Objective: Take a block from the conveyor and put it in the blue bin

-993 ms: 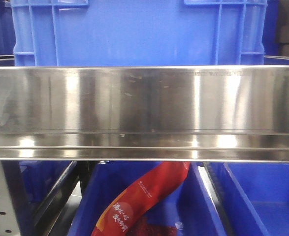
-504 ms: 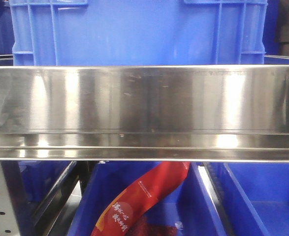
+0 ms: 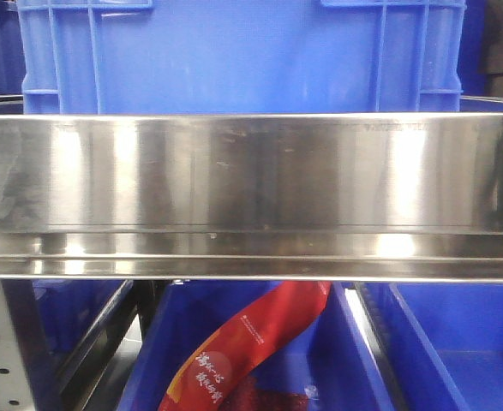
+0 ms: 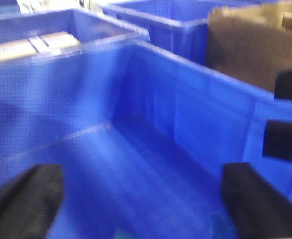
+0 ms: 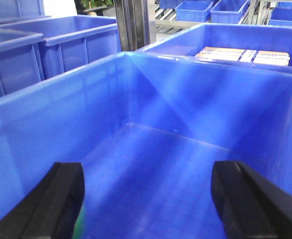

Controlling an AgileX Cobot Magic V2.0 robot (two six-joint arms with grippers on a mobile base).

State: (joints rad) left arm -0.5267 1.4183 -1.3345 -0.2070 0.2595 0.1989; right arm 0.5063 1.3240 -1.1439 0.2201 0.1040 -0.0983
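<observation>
Front view: a brushed stainless-steel rail (image 3: 251,197) spans the whole width and blocks your sight of anything at its level; above it stands a large blue crate (image 3: 242,56), and below it a lower blue bin (image 3: 337,351) holds a red printed pouch (image 3: 242,351). No conveyor and no block appear in any of the three views, so you cannot tell which way the block lies from either arm, nor how its long axis runs. Left wrist view: the left gripper (image 4: 143,199) hangs over the bare interior of a blue bin (image 4: 185,99), its two black fingers (image 4: 24,199) set wide apart with nothing between them; a brown cardboard box (image 4: 250,45) stands beyond the far wall, and a neighbouring bin (image 4: 111,25) holds tan flat packs (image 4: 34,45). The picture is blurred. Right wrist view: the right gripper (image 5: 150,199) likewise hangs over the bare floor of a blue bin (image 5: 61,104), fingers (image 5: 247,199) spread and empty; an adjoining bin (image 5: 200,35) carries flat printed boxes (image 5: 243,55). A small green patch shows at the lower left near the finger, too slight to identify. Judged from this, both arms sit equally at the drop-off end, and the coming reach depends on your locating the belt first, since neither arm can be called nearer.
</observation>
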